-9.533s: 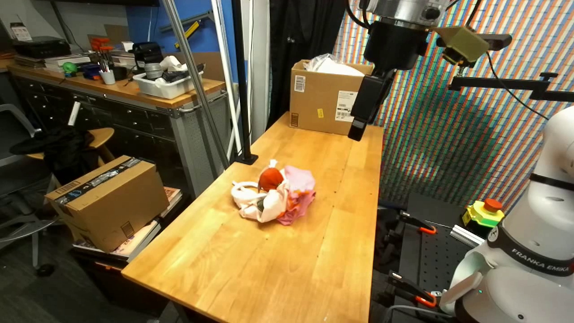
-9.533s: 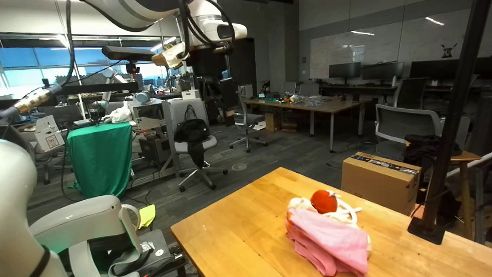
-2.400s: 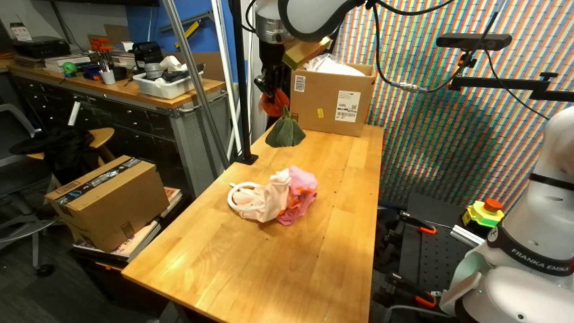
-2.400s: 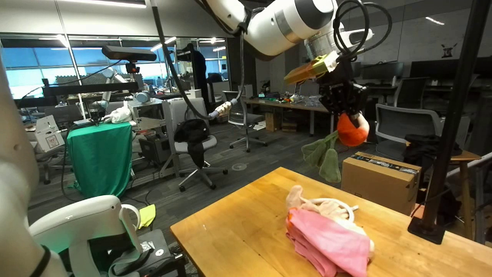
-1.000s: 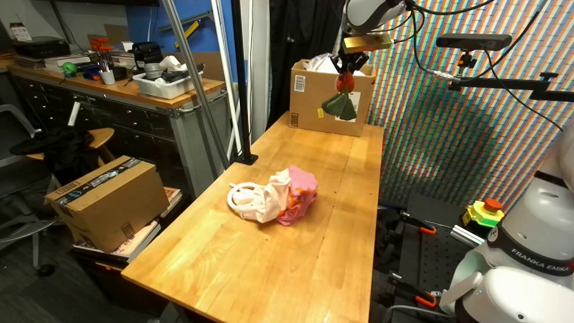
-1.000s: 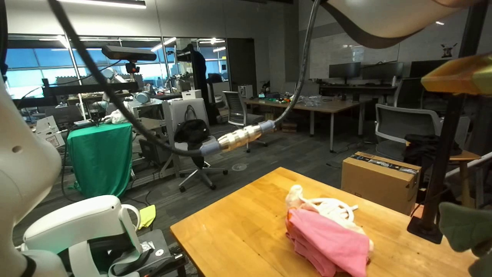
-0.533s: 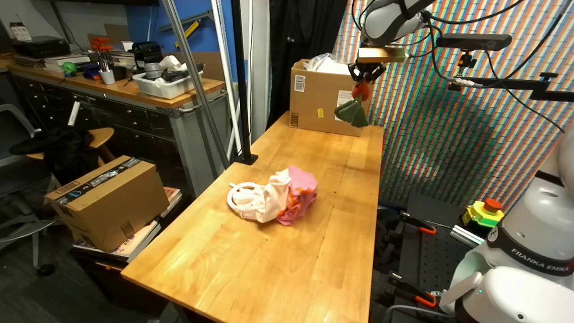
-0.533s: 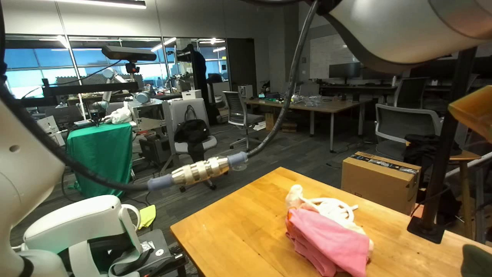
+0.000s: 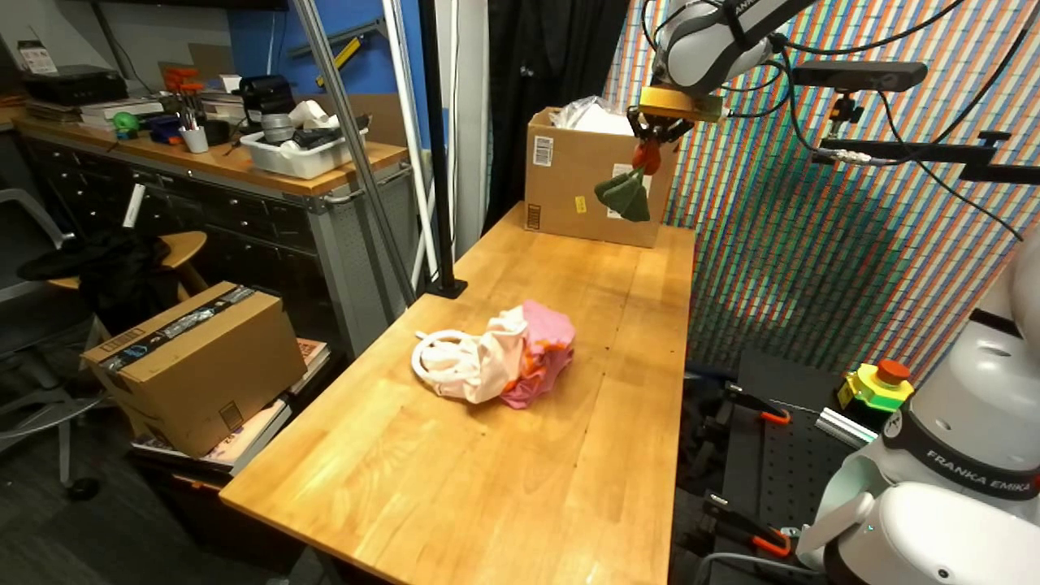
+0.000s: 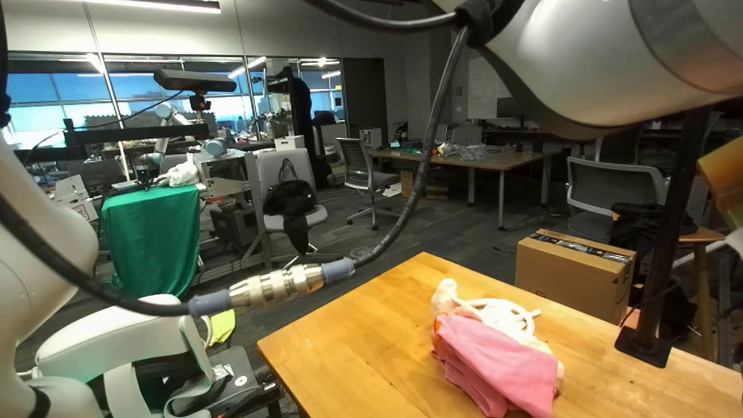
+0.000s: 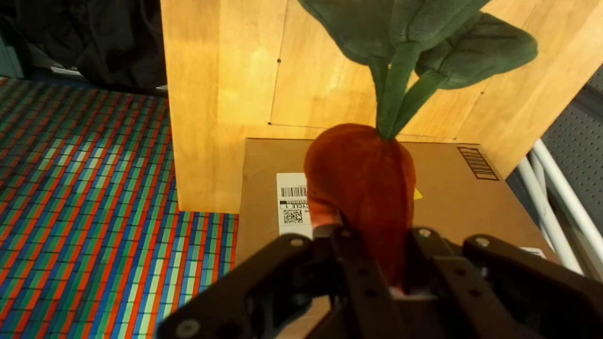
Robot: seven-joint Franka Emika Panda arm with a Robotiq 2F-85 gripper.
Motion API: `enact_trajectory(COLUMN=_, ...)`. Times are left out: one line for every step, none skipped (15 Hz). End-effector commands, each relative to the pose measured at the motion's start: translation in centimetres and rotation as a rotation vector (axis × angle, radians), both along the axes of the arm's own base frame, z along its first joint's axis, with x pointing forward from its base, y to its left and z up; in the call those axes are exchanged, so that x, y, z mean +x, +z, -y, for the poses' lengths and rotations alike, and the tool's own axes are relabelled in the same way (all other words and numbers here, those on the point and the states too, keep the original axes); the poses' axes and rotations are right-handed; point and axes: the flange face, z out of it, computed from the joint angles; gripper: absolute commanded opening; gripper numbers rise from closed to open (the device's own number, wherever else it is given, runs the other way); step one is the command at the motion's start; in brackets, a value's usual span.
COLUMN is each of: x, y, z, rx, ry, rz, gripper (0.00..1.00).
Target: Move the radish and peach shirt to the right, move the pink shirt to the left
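Currently our gripper [image 11: 379, 235] clamps the radish [image 11: 362, 174]; we should lower it clear of the carton [image 9: 578, 175]; then release on the table [image 9: 561, 272].

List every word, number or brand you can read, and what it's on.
"FRANKA EMIKA": lower black band on the robot arm.
"CYCLE 1", probably: white label on the large cardboard box.
Too small, blurred or cut off: the rest, including upper arm lettering and markings on the taped box.
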Motion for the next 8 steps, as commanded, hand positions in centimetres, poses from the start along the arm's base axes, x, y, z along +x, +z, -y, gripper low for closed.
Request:
enact_trajectory(x=0.4, y=0.6, z=-0.8, rx=-0.033, ry=0.007, rz=0.007, gripper=0.47)
enact_trajectory(x=0.5, y=0.5, z=-1.0, rx=-0.035, ry=0.017, rz=0.001, gripper=0.55)
enact_trajectory(x=-0.5, y=0.1, z=-1.5, rx=-0.038, ry=0.031, rz=-0.009, gripper=0.64)
enact_trajectory(x=-0.6, y=-0.1, z=-1.8, rx=-0.041, ry=0.041, rz=-0.017, gripper=0.71)
enact_trajectory(x=-0.7, y=-0.4, z=-2.0, rx=-0.041, ry=0.048, rz=-0.029, gripper=0.78)
enact_trajectory(x=-0.9, y=-0.6, z=-2.1, rx=-0.042, ry=0.056, rz=-0.039, gripper=0.86)
enact_trajectory(x=-1.1, y=-0.8, z=-2.2, rx=-0.043, ry=0.057, rz=-0.051, gripper=0.93)
enact_trajectory(x=-1.2, y=-1.0, z=-2.3, rx=-0.043, ry=0.061, rz=-0.057, gripper=1.0)
